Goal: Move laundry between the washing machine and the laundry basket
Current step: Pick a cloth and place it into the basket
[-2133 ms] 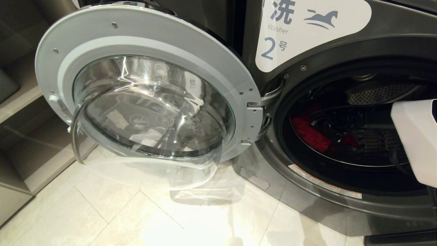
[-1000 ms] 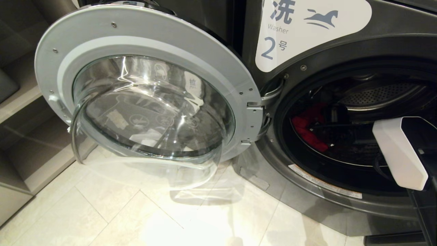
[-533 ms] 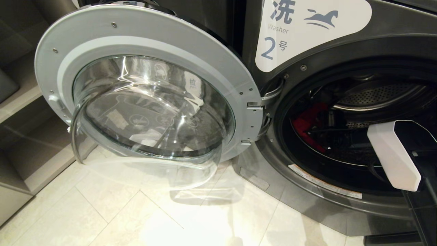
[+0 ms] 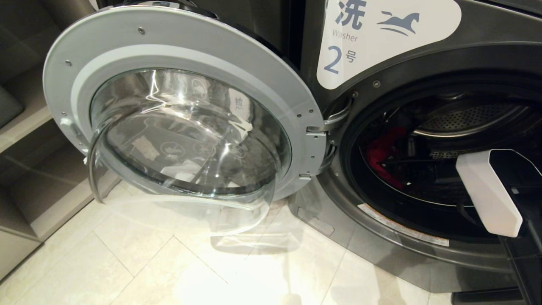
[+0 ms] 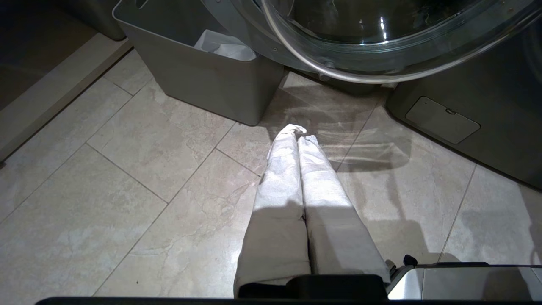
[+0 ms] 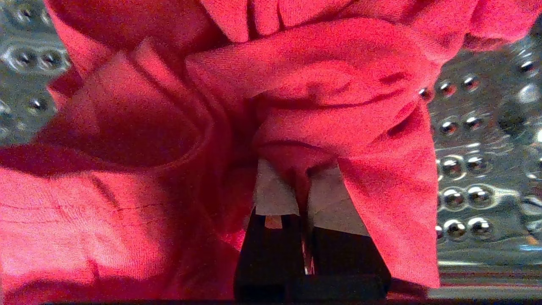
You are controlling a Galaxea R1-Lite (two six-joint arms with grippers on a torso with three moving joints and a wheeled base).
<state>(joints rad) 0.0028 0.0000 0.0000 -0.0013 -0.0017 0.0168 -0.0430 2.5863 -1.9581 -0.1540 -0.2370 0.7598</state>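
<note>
Inside the washing machine drum [image 4: 465,114], the right gripper [image 6: 302,186] has just clamped shut on the red garment [image 6: 296,84]; it looks ready to pull toward the laundry basket [image 5: 203,80], left; left gripper [image 5: 296,131] closed, idle

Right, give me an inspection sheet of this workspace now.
Surface: beige tiled floor, bare where seen.
Job's things: red cloth garment inside the dark grey washing machine's perforated steel drum; round glass door wide open; grey plastic laundry basket holding something white.
Clutter: nothing seen.
Grippers: right gripper shut on the garment in the drum; left gripper shut, empty, above the floor.
Cables: nothing seen.
Surroundings: shelving left of the door.
</note>
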